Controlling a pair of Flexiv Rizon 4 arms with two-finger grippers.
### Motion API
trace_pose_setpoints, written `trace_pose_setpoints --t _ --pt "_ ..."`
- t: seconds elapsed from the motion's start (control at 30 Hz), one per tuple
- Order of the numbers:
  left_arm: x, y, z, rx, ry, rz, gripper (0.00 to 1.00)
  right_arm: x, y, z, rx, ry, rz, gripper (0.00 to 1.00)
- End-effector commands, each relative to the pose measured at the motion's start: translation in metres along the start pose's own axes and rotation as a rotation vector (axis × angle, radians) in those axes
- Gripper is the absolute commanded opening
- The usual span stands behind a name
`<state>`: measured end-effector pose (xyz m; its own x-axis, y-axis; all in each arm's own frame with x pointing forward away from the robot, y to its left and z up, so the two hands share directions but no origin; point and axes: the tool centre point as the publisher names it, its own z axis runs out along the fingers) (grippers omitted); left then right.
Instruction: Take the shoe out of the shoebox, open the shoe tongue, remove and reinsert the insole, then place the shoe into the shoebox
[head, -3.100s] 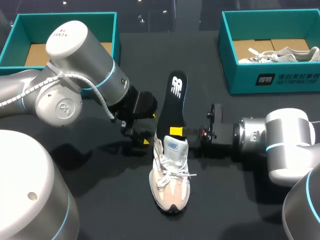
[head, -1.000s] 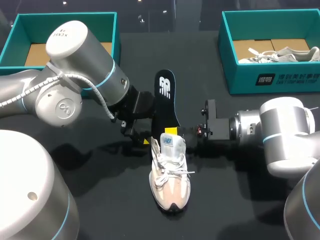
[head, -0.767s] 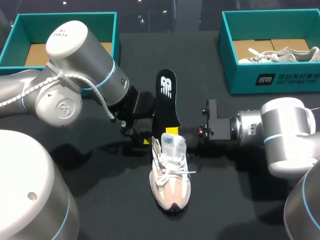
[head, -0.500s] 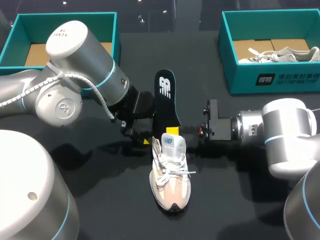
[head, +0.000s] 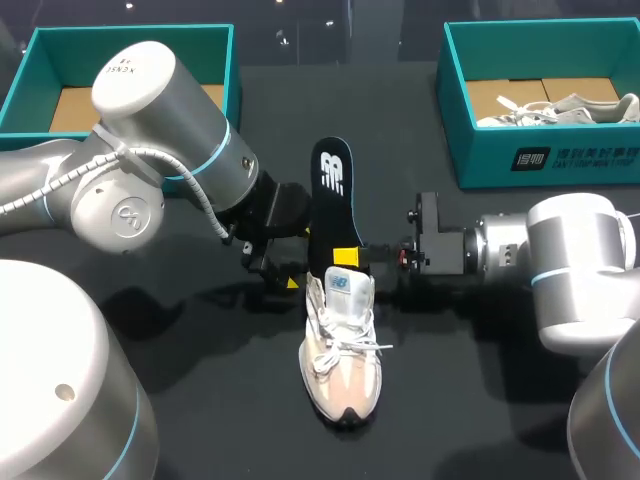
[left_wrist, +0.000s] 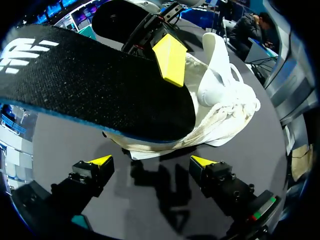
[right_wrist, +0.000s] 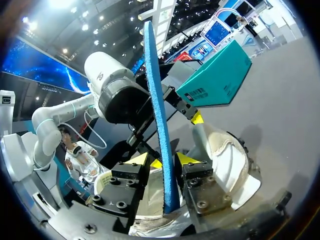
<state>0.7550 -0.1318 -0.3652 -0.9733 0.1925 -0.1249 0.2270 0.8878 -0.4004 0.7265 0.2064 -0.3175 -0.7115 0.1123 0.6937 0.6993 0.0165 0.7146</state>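
Count: one shoe (head: 340, 350) on the desk (head: 470, 400), one insole (head: 332, 195), two shoeboxes: left shoebox (head: 60, 60), right shoebox (head: 480, 160) (a second shoe (head: 575, 105) lies in it). The shoe's long axis runs near-to-far, toe toward the robot; the insole rises from its opening, pointing away. Right tool (right_wrist: 162, 161) stands part open around the insole; left tool (left_wrist: 157, 161), beside the heel, gapes with nothing held.

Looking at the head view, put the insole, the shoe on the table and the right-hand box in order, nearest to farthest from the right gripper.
1. The insole: between the right gripper's fingers.
2. The shoe: right beside it, mid-table.
3. The box: far right corner.
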Motion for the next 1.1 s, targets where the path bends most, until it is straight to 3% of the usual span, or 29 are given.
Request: trace_pose_setpoints --t 0.03,0.8,0.83,0.9,0.93,1.1 --pt "0.001 0.001 -0.002 0.001 0.001 0.001 1.00 -0.001 0.003 0.000 0.013 0.006 -0.001 0.33" --pt "0.001 0.001 -0.002 0.001 0.001 0.001 1.00 -0.012 0.030 -0.001 0.028 0.028 -0.003 0.27" --pt "0.001 0.001 -0.002 0.001 0.001 0.001 1.00 -0.013 0.031 -0.001 0.027 0.028 0.002 0.24" --pt "0.001 0.001 -0.002 0.001 0.001 0.001 1.00 -0.013 0.031 -0.001 0.026 0.029 0.011 0.05" --pt "0.001 0.001 -0.002 0.001 0.001 0.001 1.00 -0.014 0.031 -0.001 0.024 0.030 0.018 0.00" --pt "0.001 0.001 -0.002 0.001 0.001 0.001 1.00 -0.016 0.031 0.000 0.023 0.026 0.060 0.00"
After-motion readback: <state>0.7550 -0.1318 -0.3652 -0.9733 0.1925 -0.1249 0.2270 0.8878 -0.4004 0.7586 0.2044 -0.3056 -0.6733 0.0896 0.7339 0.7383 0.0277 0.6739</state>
